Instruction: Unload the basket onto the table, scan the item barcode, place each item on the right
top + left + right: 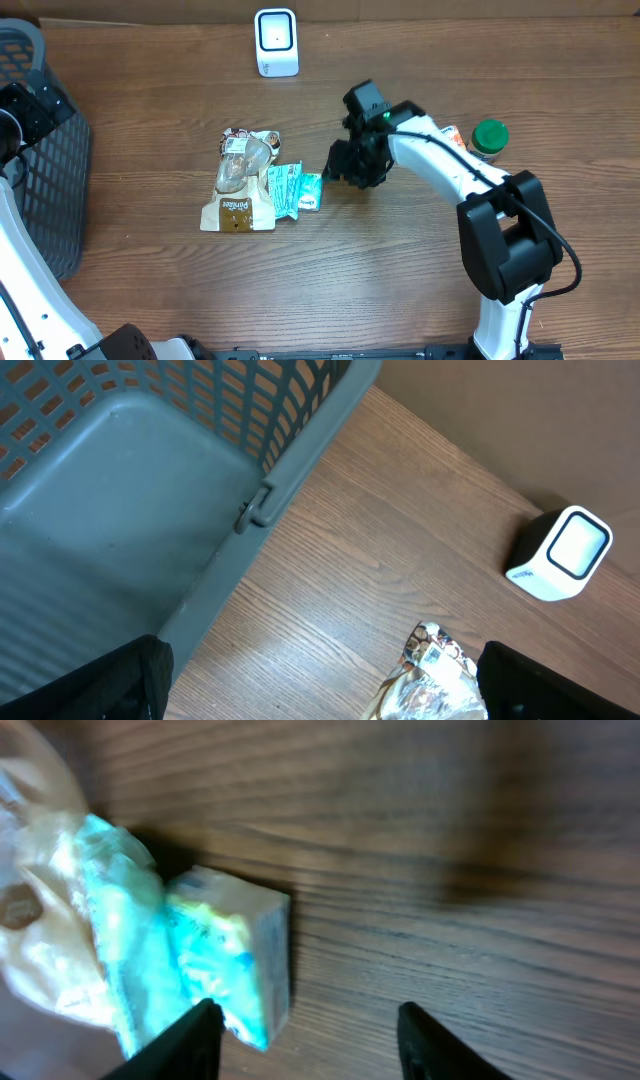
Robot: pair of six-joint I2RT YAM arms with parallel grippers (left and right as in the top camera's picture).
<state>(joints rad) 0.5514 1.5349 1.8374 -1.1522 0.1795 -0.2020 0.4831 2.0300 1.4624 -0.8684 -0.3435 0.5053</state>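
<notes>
The right gripper hung low over the table, its fingers partly apart beside the small teal packet, gripping nothing. That packet lay against a second teal pack and a clear snack bag near the table's middle. The white scanner stood at the far edge. The left gripper stood wide open and empty, by the grey basket. A green-lidded jar sat to the right.

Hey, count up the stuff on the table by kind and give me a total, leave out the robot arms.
Scanner: 1
Basket: 1
Snack bag: 1
Teal packets: 2
Green-lidded jar: 1
Orange pack: 1
Total: 7
</notes>
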